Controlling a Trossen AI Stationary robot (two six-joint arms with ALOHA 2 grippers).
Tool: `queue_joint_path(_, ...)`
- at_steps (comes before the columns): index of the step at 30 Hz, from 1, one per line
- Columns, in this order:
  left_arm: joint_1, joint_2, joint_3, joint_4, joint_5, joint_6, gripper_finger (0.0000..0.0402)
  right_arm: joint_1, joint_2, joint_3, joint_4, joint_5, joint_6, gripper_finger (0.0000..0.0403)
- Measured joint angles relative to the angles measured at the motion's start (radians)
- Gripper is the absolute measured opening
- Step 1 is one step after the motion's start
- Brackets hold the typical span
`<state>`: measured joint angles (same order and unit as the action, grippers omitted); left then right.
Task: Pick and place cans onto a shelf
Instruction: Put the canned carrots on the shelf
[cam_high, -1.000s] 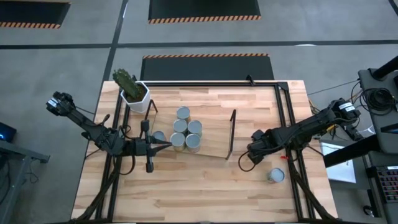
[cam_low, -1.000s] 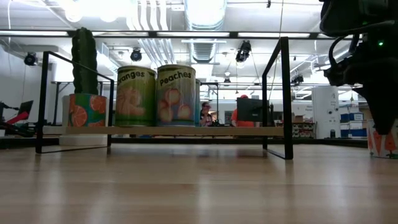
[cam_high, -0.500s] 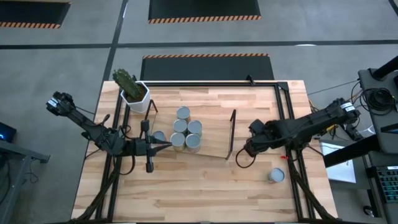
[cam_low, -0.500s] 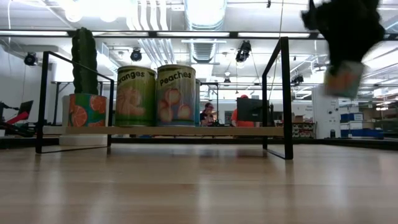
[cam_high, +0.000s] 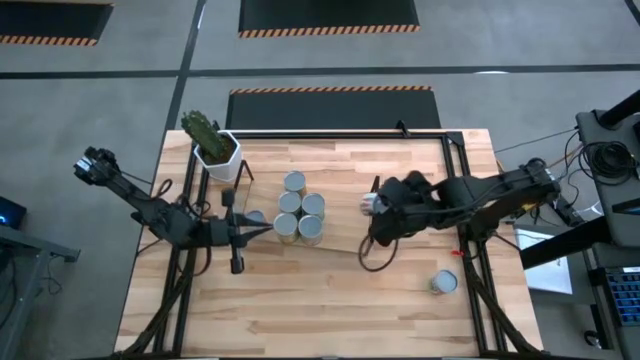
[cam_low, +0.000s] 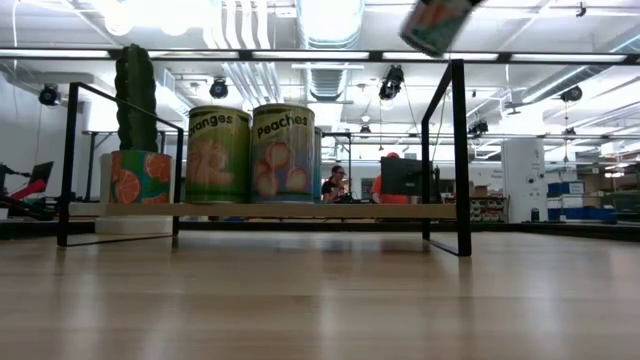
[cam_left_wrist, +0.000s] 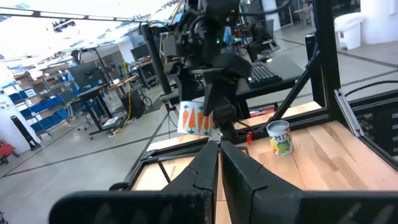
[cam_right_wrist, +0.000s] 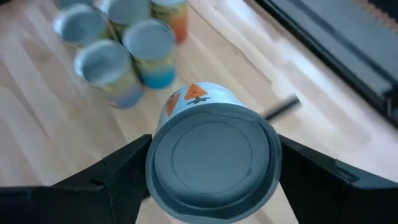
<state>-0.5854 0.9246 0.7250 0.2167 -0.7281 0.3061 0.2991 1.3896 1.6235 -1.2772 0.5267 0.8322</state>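
Note:
Several cans (cam_high: 300, 205) stand upright in a cluster on the shelf (cam_high: 340, 235), a light-wood board with black wire ends; the low view shows the orange-labelled can (cam_low: 218, 155) and the peach-labelled can (cam_low: 283, 153) on it. My right gripper (cam_high: 375, 206) hangs high over the shelf's right end, holding a carrot-labelled can (cam_right_wrist: 211, 158) that also shows in the low view (cam_low: 440, 22). My left gripper (cam_high: 266, 231) is shut and points level at the shelf's left end, holding nothing. One more can (cam_high: 443, 283) stands on the table near the right edge. My right gripper pinches the carrot-labelled can by its curved side wall (cam_right_wrist: 160, 124), one finger (cam_right_wrist: 118, 174) on each side. The fingers slant down from the table's right side. The can hangs clear of table and shelf, tilted, with one round end (cam_right_wrist: 214, 158) toward the wrist camera.
A cactus in a white pot (cam_high: 215, 150) stands at the far left corner of the table, beside the shelf's left wire end (cam_high: 240, 180). The right wire end (cam_high: 372, 215) rises just below the held can. Bare wood lies along the near edge (cam_high: 320, 310).
My right gripper has lifted the carrot-labelled can from the table near the right edge. It has carried it up and toward the table's left, as far as the shelf's right end, while turning, and the can has tipped from upright to tilted.

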Motion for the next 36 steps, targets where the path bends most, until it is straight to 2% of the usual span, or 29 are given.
queue_joint_path(10, 0.0, -0.013, 0.0, 0.052, -0.102, -0.021, 0.0, -0.105, 0.293, 0.397, 0.005, -0.021, -0.344, 0.0301)
queue_joint_path(20, -0.058, -0.085, -0.002, 0.117, -0.104, -0.031, 0.0, -0.262, 0.575, 0.727, 0.11, -0.222, -0.685, 0.0301)
queue_joint_path(27, -0.077, -0.16, -0.048, 0.115, -0.104, -0.025, 0.0, -0.345, 0.662, 0.724, 0.325, -0.34, -0.851, 0.0302)
queue_joint_path(36, -0.076, -0.217, -0.076, 0.113, -0.104, 0.0, 0.0, -0.381, 0.76, 0.726, 0.554, -0.385, -1.021, 0.0302)
